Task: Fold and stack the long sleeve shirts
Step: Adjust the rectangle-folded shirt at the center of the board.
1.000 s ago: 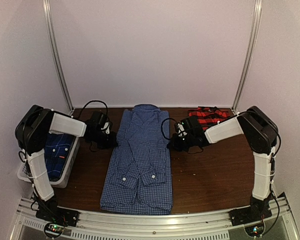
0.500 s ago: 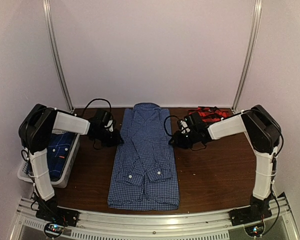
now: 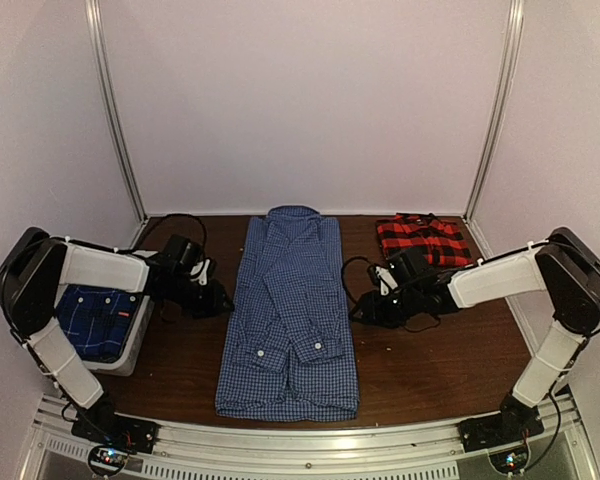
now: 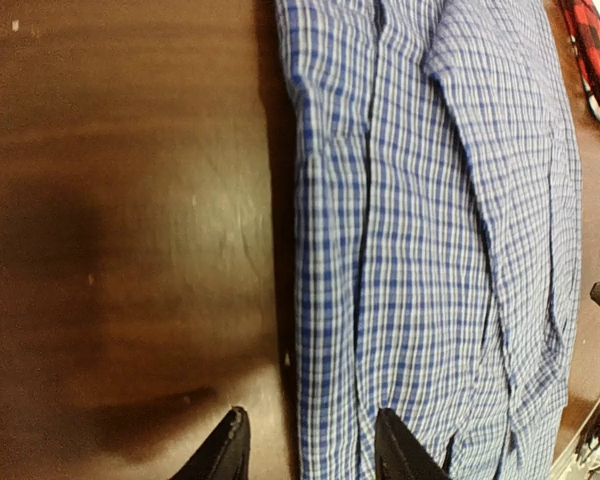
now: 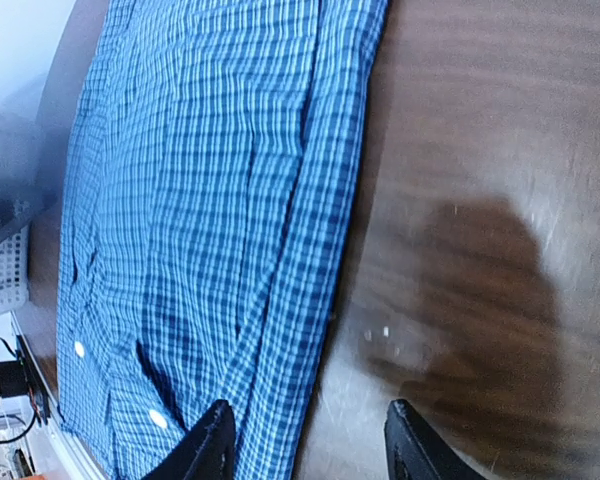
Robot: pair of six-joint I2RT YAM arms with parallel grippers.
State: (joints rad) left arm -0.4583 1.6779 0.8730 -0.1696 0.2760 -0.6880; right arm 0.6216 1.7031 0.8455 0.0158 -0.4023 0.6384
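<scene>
The blue-and-white gingham shirt (image 3: 288, 310) lies flat in the middle of the tabletop (image 3: 430, 350), sleeves folded in. Its long axis runs from the near edge to the collar at the far wall. I flank it: my left claw (image 3: 218, 298) sits low just off its left edge and my right claw (image 3: 362, 312) just off its right edge, both about halfway along it and equally close. My arms reach inward, forearms nearly level. Each claw is parted wide and holds nothing. In the wrist views the shirt's side edge runs up between the fingertips, though I cannot tell whether they touch cloth. The red-and-black plaid shirt (image 3: 420, 238) lies folded at the far right, and the darker blue plaid shirt (image 3: 95, 318) sits in the white basket (image 3: 130, 350) on the left.
</scene>
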